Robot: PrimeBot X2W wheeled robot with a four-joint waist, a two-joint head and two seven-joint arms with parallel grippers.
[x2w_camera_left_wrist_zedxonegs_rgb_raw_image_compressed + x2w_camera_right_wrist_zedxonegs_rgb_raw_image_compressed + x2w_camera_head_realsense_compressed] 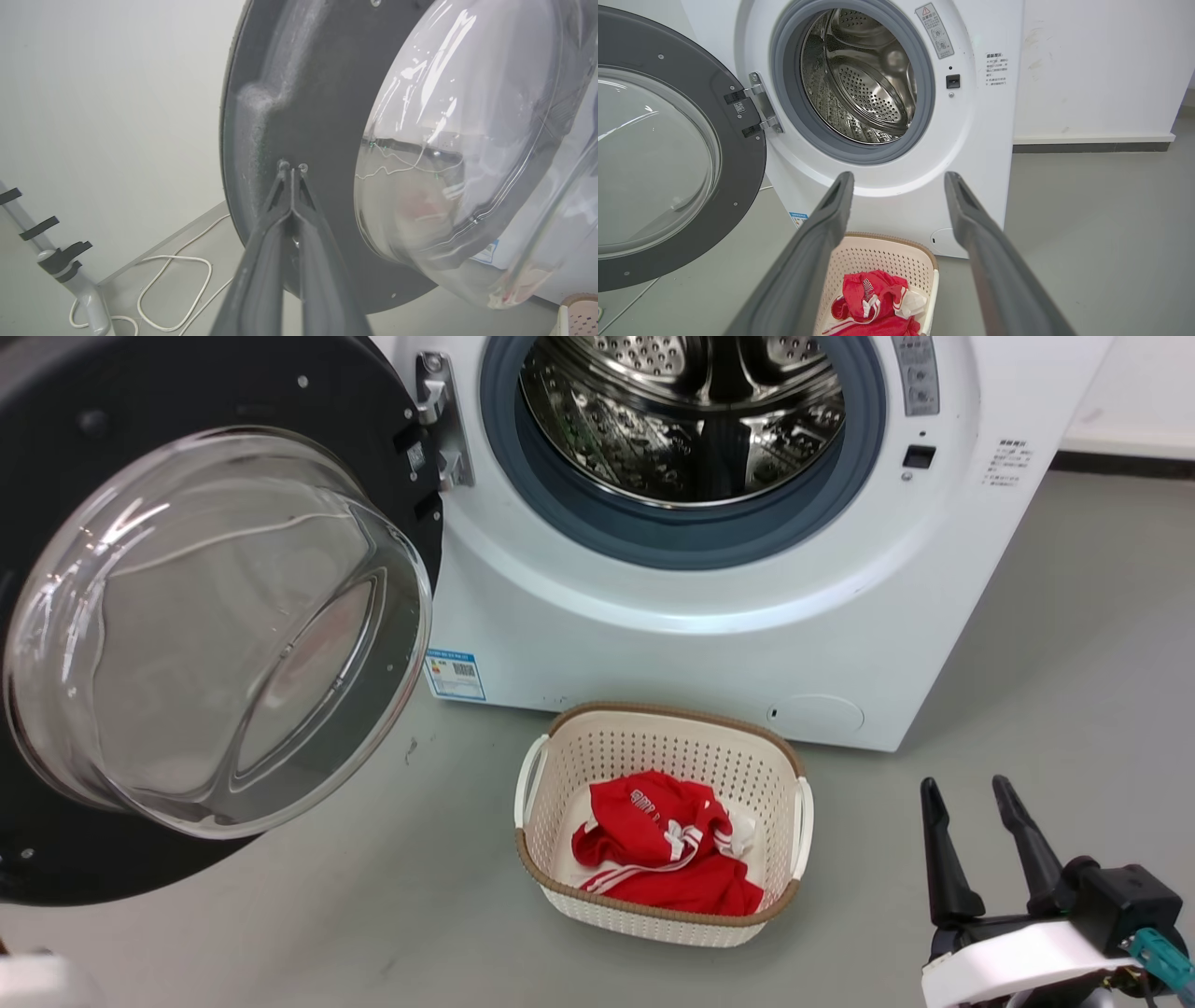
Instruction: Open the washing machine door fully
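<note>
The washing machine door (233, 392) stands swung out to the left on its hinge (439, 420), its clear glass bowl (215, 625) bulging toward me. In the left wrist view my left gripper (292, 170) is shut, its tips resting against the door's (322, 93) dark inner face by two small screws, left of the glass bowl (448, 154). My right gripper (964, 786) is open at the lower right, well clear of the door, holding nothing. In the right wrist view it (899, 176) points at the white machine front, with the door (742, 154) to its left.
The steel drum opening (691, 420) with its grey seal is uncovered. A cream basket (597, 747) holding a red garment (663, 849) sits on the grey floor in front of the machine. A white cable (173, 261) and a pale stand (60, 261) lie beyond the door.
</note>
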